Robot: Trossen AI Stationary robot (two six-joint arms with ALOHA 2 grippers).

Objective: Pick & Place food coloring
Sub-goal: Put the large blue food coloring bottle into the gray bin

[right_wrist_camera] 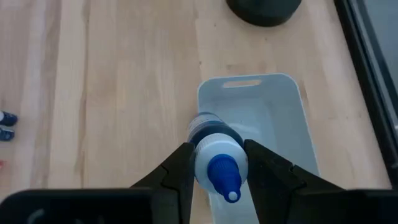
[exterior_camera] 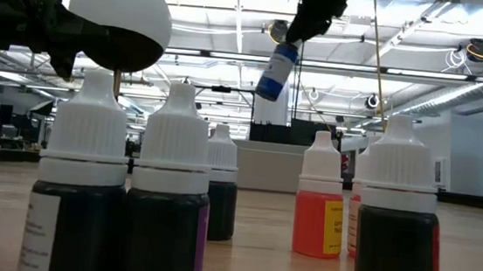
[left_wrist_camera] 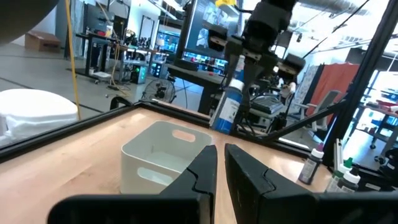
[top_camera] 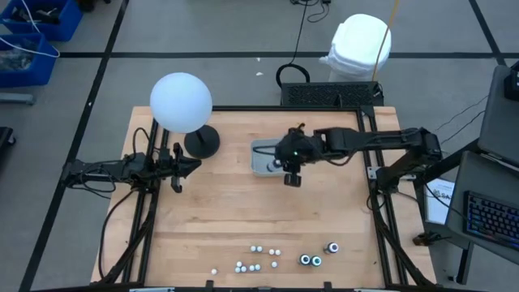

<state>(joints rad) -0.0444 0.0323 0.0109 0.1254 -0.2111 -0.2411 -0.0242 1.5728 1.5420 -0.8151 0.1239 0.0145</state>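
Observation:
My right gripper (top_camera: 292,177) is shut on a small blue food coloring bottle (right_wrist_camera: 216,146) and holds it in the air above the near end of the pale rectangular tray (top_camera: 264,158). In the low view the bottle (exterior_camera: 276,68) hangs tilted, high above the table. Several white-capped bottles (top_camera: 258,258) and larger bottles with coloured tips stand upright on their bases near the table's near edge. My left gripper (top_camera: 177,180) waits at the table's left side, shut on nothing. My right gripper pinches the bottle's white shoulder (right_wrist_camera: 217,148), just below the blue tip, between its two fingers (right_wrist_camera: 180,165). The fingers come slanting down from above. The bottle hangs below them, cap end up, tilted, clear of table and tray.
A white globe lamp (top_camera: 181,101) on a black round base (top_camera: 201,143) stands at the far left of the table, beside the tray. Black frame rails (top_camera: 375,174) run along the table's sides. Bare wood lies between the tray and the bottles.

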